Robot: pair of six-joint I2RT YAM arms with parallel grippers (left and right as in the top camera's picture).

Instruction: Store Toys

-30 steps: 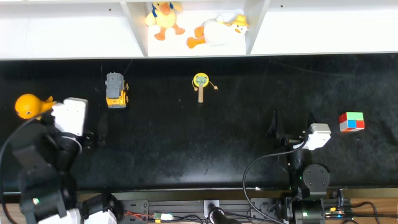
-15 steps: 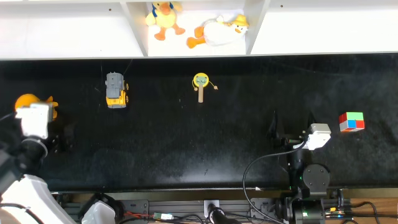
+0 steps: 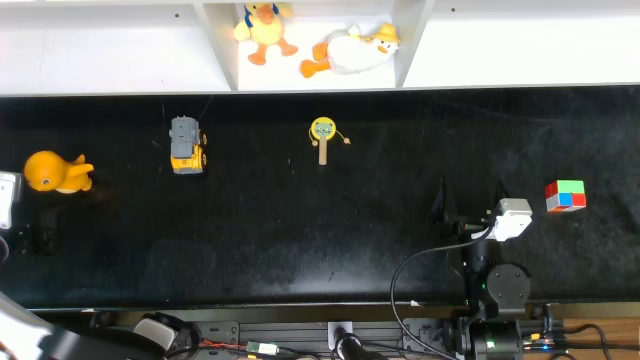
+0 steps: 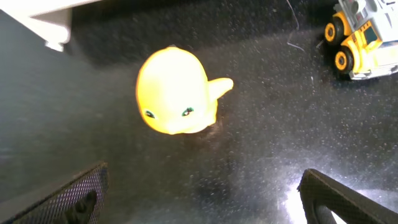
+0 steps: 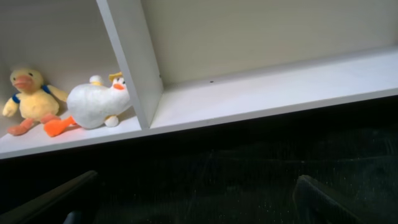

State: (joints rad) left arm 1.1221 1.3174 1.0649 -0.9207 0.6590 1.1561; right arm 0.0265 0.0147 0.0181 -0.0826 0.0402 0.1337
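An orange round toy (image 3: 55, 172) lies on the black mat at the far left. In the left wrist view this orange toy (image 4: 177, 99) sits just ahead of my left gripper (image 4: 205, 205), which is open and holds nothing. A yellow and grey toy truck (image 3: 186, 145) stands to its right, the truck (image 4: 367, 37) also showing in the wrist view. A yellow rattle (image 3: 323, 135) lies mid-table and a coloured cube (image 3: 565, 195) at the right. My right gripper (image 5: 193, 211) is open and empty, high over the mat left of the cube and facing the shelf.
A white shelf (image 3: 320, 80) runs along the back edge. Its middle bay holds a yellow plush duck (image 3: 264, 25) and a white plush duck (image 3: 350, 50). A divider (image 5: 130, 62) separates that bay from the bare bay on its right. The left arm's wrist (image 3: 5, 200) is at the left edge.
My left arm has swung left toward the view's edge, uncovering the orange toy, which stays in place. The right arm has not moved.
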